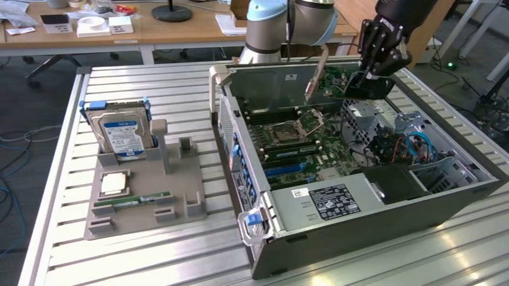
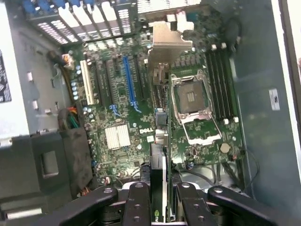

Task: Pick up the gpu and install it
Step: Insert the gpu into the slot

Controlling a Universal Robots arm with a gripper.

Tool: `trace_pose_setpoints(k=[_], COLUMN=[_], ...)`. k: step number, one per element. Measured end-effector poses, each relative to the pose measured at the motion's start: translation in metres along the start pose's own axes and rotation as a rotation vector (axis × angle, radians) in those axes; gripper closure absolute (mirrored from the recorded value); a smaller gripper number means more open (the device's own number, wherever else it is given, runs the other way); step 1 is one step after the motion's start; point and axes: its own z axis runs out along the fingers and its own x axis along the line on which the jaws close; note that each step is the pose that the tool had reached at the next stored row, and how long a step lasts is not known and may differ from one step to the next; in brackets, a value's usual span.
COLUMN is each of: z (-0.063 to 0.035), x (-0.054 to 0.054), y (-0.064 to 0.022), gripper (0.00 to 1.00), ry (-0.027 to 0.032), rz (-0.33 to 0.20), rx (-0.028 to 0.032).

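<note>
Hand [image 1: 377, 70] clamped on the gpu [image 1: 362, 90], held edge-on over the motherboard [image 1: 296, 156] inside the open computer case [image 1: 382, 229].

Exterior view is lit brightly and evenly. Glare is seen on the ribbed aluminium table [image 1: 457, 253] at the exterior view's near right. The interior of the open grey computer case [image 1: 374, 232] is shaded. Wrist view is dimmer and green-tinted, and the silver bracket [image 2: 165, 47] of the thin dark gpu card [image 2: 159, 169] is washed out.
</note>
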Motion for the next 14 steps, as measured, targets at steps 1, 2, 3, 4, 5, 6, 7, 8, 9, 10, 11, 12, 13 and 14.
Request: trace_pose_setpoints(k=[1, 2, 3, 4, 5, 6, 7, 8, 9, 10, 11, 12, 13, 14], z=[0.0000, 0.0001, 0.0001, 0.0002, 0.0002, 0.0003, 0.0003, 0.0003, 0.0004, 0.0004, 0.0004, 0.0004, 0.0005, 0.0005], x=[0.0000, 0.0000, 0.0000, 0.0000, 0.0000, 0.0000, 0.0000, 0.0000, 0.0000, 0.0000, 0.0000, 0.0000, 0.0000, 0.0000], y=[0.0000, 0.0000, 0.0000, 0.0000, 0.0000, 0.0000, 0.0000, 0.0000, 0.0000, 0.0000, 0.0000, 0.0000, 0.0000, 0.0000], gripper=[0.74, 0.74, 0.74, 0.74, 0.74, 0.74, 0.74, 0.74, 0.74, 0.74, 0.74, 0.74, 0.74, 0.74], ry=[0.0010, 0.0019, 0.0029, 0.0039, 0.0049, 0.0058, 0.0068, 0.0077, 0.0088, 0.0099, 0.0110, 0.0121, 0.0131, 0.0142], rz=[-0.017, -0.033, -0.051, -0.067, -0.084, -0.100, -0.116, -0.133, -0.150, -0.168, -0.185, -0.202, -0.219, -0.236], rx=[-0.0004, -0.0008, -0.0012, -0.0016, -0.0019, -0.0023, -0.0026, -0.0030, -0.0034, -0.0038, -0.0042, -0.0046, -0.0049, -0.0053])
